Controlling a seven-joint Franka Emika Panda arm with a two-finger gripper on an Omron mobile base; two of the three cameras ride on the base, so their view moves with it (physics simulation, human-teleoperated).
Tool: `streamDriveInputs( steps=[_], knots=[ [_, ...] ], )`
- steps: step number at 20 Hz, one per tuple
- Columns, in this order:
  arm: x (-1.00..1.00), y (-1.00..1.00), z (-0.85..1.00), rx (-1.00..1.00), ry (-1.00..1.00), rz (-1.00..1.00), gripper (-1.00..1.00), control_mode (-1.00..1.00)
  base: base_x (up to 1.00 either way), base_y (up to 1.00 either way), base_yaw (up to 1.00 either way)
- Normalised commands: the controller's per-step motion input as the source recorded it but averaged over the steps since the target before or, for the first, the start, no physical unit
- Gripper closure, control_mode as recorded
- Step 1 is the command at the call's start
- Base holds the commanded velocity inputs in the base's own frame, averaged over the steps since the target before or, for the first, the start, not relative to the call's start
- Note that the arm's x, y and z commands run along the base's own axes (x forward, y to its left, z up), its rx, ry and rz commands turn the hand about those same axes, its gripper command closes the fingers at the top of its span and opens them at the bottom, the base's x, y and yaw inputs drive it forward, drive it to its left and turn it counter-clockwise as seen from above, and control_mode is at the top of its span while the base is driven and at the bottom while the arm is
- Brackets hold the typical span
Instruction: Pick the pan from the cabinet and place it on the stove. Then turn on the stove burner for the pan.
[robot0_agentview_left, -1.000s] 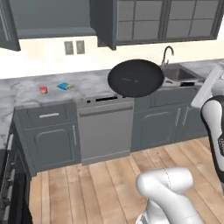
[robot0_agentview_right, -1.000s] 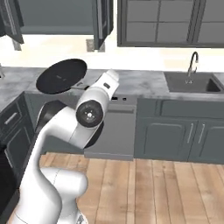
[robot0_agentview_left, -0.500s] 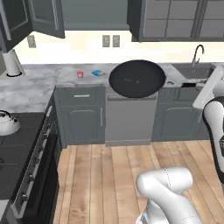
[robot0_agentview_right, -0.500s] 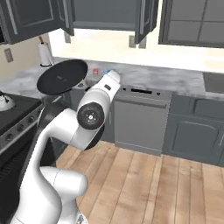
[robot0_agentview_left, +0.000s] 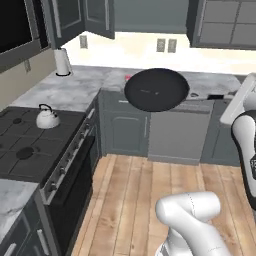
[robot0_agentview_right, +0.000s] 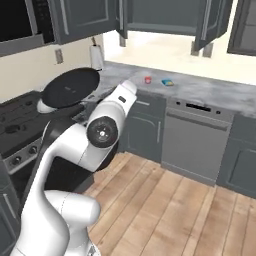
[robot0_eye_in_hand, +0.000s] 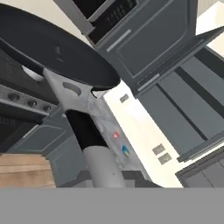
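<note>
The pan (robot0_agentview_left: 156, 90) is a wide black disc held in the air above the floor in front of the dishwasher, level with the counter top. From the right base view the pan (robot0_agentview_right: 70, 88) hangs near the stove's right edge. My gripper (robot0_eye_in_hand: 103, 177) is shut on the pan's slim handle (robot0_eye_in_hand: 85, 129), which runs up to the pan (robot0_eye_in_hand: 52, 46) in the hand view. The stove (robot0_agentview_left: 24, 150) lies at the left, a dark cooktop with front knobs. The cabinet (robot0_agentview_left: 84, 19) above the corner counter has its doors swung open.
A small silver kettle (robot0_agentview_left: 48, 118) stands on the stove's front right burner. A paper towel roll (robot0_agentview_left: 62, 61) stands on the corner counter. A red cup (robot0_agentview_right: 148, 79) and a blue item (robot0_agentview_right: 167, 82) sit on the counter left of the dishwasher (robot0_agentview_right: 197, 136). Wooden floor lies open ahead.
The base has swung left, so the views slid from the sink counter to the stove and the open cabinet. The pan stays held in the same place relative to the arm.
</note>
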Motion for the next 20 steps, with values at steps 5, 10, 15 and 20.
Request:
streamDriveInputs(
  steps=[5,10,15,20],
  knots=[
    [0.0,0.0,0.0,0.0,0.0,0.0,1.0,1.0,-0.02,-0.16,0.41],
    [0.0,0.0,0.0,0.0,0.0,0.0,1.0,1.0,-0.01,-0.11,0.45],
    [0.0,0.0,0.0,0.0,0.0,0.0,1.0,1.0,0.0,-0.21,0.41],
    [0.0,0.0,0.0,0.0,0.0,0.0,1.0,1.0,0.0,-0.26,0.42]
  ],
)
